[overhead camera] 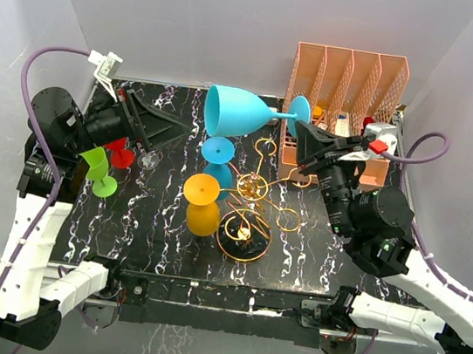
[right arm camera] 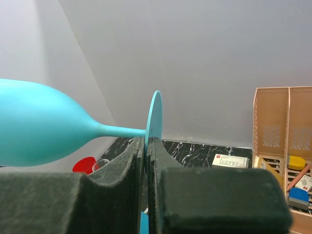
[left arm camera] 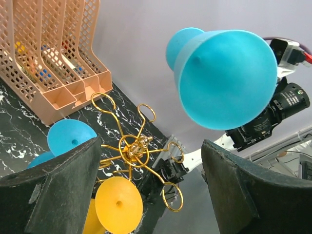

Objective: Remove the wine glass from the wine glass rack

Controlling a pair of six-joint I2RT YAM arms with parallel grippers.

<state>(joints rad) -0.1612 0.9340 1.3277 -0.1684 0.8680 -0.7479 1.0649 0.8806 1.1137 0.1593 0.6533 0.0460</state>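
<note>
Lifted up behind the gold wire rack [overhead camera: 249,198], clear of its loops: turquoise plastic wine glass [overhead camera: 239,111], foot disc pinched in the tight-closed right claw [right arm camera: 146,146]. Stem axis horizontal, bowl pointing at the wide-open, empty left claw [overhead camera: 170,137] left of the rack.

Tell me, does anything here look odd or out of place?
Yes: the large turquoise wine glass hangs sideways in mid-air, off the gold wire rack, pinched only by its thin round foot between the right arm's shut jaws. Its bowl sticks out unsupported, which looks precarious.
</note>
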